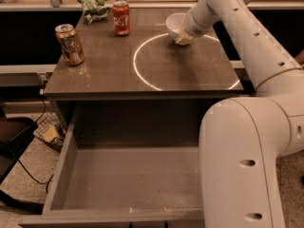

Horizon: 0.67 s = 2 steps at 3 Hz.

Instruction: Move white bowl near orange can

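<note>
The claw (183,36) grips white bowl (173,23) near red cola can (121,18) (orange can (70,44) well apart)

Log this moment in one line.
gripper: holding white bowl, tilted, table back right | orange can: upright, left edge | placed: not yet

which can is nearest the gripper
The red cola can, just left of the gripper at the white bowl; the orange can stands farther left.
</note>
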Tool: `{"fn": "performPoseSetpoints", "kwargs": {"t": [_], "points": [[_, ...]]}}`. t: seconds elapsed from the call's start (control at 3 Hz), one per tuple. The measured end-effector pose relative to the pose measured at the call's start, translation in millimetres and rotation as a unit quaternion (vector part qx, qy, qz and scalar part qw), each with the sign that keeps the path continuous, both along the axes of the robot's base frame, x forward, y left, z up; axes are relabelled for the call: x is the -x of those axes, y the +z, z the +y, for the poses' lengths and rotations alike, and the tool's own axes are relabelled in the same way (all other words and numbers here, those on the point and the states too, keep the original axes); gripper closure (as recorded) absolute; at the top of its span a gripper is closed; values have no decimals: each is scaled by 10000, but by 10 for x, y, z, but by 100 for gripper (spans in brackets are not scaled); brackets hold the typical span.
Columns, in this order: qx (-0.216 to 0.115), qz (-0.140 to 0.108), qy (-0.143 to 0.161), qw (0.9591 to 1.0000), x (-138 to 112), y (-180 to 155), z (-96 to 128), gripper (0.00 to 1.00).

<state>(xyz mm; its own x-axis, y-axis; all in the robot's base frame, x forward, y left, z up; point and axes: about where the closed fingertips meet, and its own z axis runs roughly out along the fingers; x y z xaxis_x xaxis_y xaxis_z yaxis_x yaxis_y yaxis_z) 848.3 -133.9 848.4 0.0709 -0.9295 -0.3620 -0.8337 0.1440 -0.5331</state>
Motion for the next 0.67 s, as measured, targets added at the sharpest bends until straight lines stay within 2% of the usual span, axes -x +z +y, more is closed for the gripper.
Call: {"fn": "performPoseSetpoints", "kwargs": {"t": [0.67], "points": [[-149,-235,-230,9993,184,390,-280,100]]}}
